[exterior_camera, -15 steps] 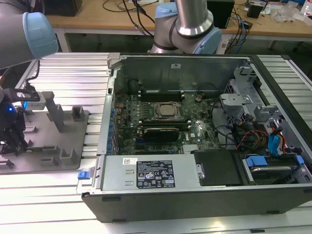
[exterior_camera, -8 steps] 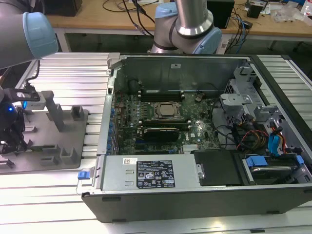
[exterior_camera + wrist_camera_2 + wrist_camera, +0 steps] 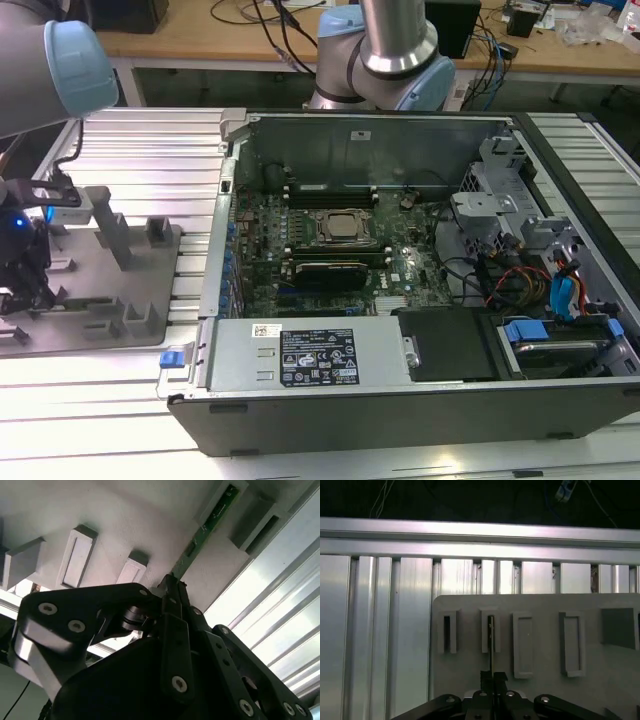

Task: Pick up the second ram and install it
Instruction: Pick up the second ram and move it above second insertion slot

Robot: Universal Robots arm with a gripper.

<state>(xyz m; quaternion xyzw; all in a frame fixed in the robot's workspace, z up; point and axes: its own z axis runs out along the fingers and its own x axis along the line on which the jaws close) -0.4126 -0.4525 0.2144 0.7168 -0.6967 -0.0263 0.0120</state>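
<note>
over the grey fixture plate [image 3: 605, 670], the pincer [image 3: 493, 676] is clamped on the second ram [image 3: 207, 524], standing on edge.

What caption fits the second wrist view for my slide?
Gripper closed on the green memory stick, standing on edge in the grey holder plate.

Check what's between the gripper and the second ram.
Nothing: in both wrist views the gripper has its jaws shut on the second ram, which sits in a slotted post of the fixture plate.
</note>
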